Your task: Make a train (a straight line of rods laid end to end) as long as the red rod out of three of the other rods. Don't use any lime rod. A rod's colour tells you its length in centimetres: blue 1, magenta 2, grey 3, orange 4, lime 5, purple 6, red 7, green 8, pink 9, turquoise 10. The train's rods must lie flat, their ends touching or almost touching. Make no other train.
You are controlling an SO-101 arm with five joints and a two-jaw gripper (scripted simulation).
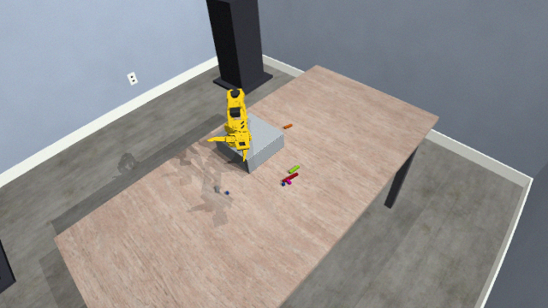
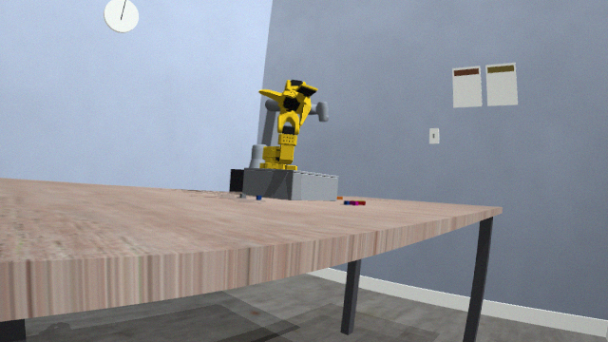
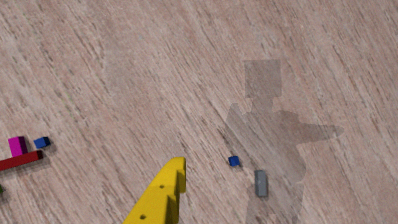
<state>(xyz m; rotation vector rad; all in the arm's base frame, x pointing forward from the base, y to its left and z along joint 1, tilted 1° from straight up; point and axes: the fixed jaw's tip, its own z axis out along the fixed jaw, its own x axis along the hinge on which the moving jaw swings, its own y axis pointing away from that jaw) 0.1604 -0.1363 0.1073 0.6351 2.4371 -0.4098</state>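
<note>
My gripper is open and empty, high above the table by the plinth. The red rod lies flat, with the lime rod beside it. A magenta rod lies crosswise at the red rod's side, seeming to touch it. One blue rod lies near the red rod's end. Another blue rod lies apart, near the grey rod. The orange rod lies alone beyond the plinth.
The arm stands on a grey plinth on the wooden table. The arm's shadow falls around the grey rod. One yellow jaw shows low in the wrist view.
</note>
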